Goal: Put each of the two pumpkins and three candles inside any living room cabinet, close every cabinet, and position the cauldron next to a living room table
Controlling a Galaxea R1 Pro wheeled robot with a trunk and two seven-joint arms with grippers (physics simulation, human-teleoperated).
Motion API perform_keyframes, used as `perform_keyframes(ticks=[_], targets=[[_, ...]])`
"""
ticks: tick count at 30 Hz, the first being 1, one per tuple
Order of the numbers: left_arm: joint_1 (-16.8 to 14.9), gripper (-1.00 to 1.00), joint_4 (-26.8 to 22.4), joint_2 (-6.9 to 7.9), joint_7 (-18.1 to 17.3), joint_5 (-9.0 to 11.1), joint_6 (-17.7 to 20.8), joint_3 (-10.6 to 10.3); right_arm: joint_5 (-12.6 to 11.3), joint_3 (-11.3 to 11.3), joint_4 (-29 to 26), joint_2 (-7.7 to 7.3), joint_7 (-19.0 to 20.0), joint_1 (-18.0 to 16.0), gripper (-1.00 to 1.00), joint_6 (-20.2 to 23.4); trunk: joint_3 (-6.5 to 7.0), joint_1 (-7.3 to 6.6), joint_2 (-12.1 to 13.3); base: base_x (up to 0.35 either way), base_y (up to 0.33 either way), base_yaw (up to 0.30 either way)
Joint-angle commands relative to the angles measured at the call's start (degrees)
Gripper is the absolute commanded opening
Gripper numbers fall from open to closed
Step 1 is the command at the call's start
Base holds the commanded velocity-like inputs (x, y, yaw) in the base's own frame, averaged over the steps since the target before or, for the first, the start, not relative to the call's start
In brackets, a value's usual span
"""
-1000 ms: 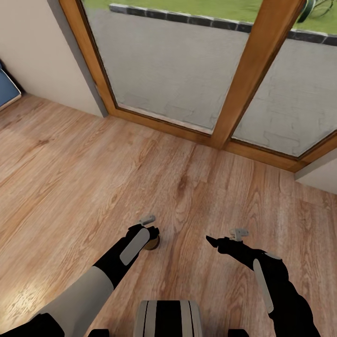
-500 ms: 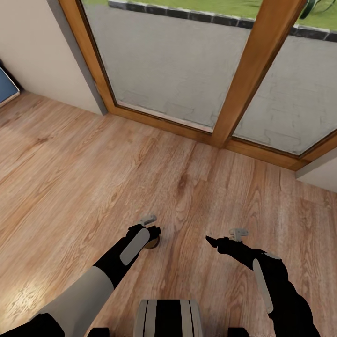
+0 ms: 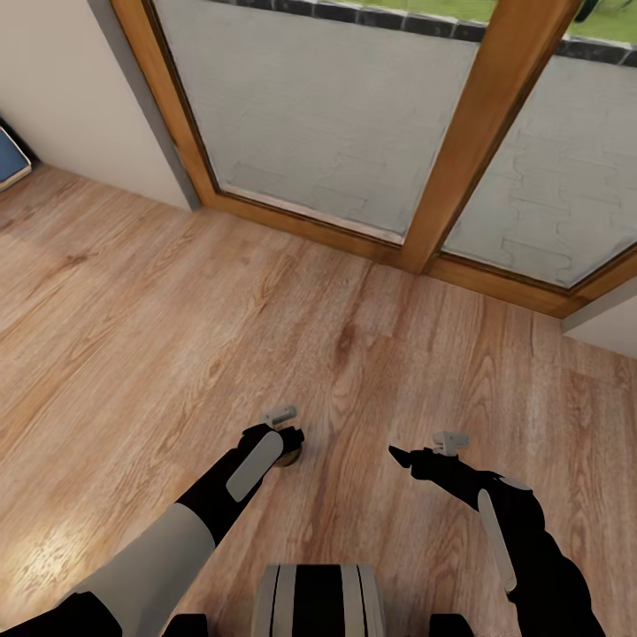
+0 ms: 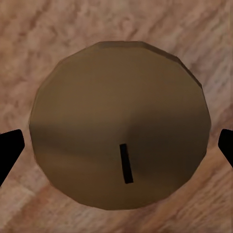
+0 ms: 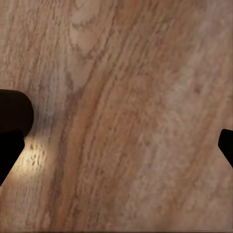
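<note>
- Looking down from the head view, the robot faces a wooden floor point(image 3: 177, 310) that runs up to a large window with a brown wooden frame point(image 3: 469, 141); grey paving and a strip of grass lie beyond the glass.
- A beige wall point(image 3: 62, 97) stands at the far left, with a blue object point(image 3: 9, 157) at its foot, cut off by the picture's edge.
- The left end effector point(image 3: 287, 449) points down at the floor in front of the trunk, and a candle point(image 3: 286, 460) peeks out brown beneath it.
- In the left wrist view the candle point(image 4: 119, 126) is seen from above as a round tan top with a short dark wick, standing between the two dark fingertips point(image 4: 8, 153); these sit at either side of it, and whether they touch it I cannot tell.
- The right end effector point(image 3: 402, 458) hangs over bare floor, well apart from the candle.
- In the right wrist view its fingertips point(image 5: 12, 133) stand wide apart with only floorboards point(image 5: 126, 116) between them.
</note>
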Motion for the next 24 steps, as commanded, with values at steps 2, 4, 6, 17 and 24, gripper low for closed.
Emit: perform_keyframes(ticks=[2,4,6,17,24], targets=[[0.0,1.0,0.0,0.0,0.0,0.0,0.0,0.0,0.0,0.0,0.0,0.0,0.0,0.0,1.0,0.0,-0.45,0.05,0.0,0.0,0.0,0.0],[0.0,1.0,-0.1,0.0,0.0,0.0,0.0,0.0,0.0,0.0,0.1,-0.01,0.0,0.0,1.0,0.0,-0.89,0.1,-0.1,0.0,0.0,0.0],[0.0,1.0,-0.1,0.0,0.0,-0.1,0.0,0.0,0.0,0.0,0.1,0.03,0.0,0.0,1.0,0.0,-1.34,0.15,-0.1,0.0,0.0,0.0],[0.0,-1.0,-0.5,0.09,0.1,0.0,0.0,0.0,0.0,1.3,0.4,-0.02,-0.1,0.0,1.0,0.0,-1.56,0.18,-0.1,0.0,0.0,0.0],[0.0,-1.0,-4.8,0.33,0.7,0.0,0.8,0.1,0.0,1.4,0.6,-0.02,-0.1,0.0,1.0,0.0,-1.56,0.18,-0.1,0.0,0.0,0.0]])
